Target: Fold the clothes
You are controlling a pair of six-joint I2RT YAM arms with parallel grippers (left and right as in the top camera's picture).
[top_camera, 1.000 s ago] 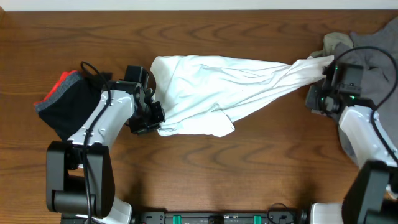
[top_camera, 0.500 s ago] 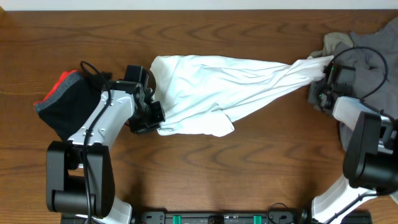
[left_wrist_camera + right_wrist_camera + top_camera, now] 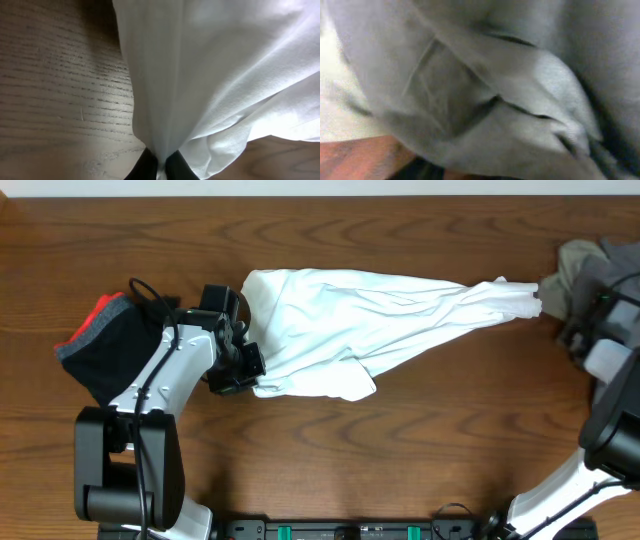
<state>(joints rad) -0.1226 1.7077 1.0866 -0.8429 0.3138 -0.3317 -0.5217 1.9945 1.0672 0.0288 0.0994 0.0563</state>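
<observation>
Garment under inspection: white T-shirt (image 3: 370,320), drawn out crosswise on the counter (image 3: 400,450) and twisted toward its free right end. Left tool (image 3: 248,380) is pinched tight on its lower-left edge. Right tool (image 3: 585,330) sits over grey garments (image 3: 585,265), apart from the shirt, and its jaws are partly open. Judgement: light, limp cloth that creases readily and is best taken at hem corners.

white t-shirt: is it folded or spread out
Not folded: the white t-shirt lies stretched and bunched lengthwise, one end pinched in the left gripper.

White T-shirt (image 3: 350,330) (rumpled) lies stretched out sideways.
</observation>
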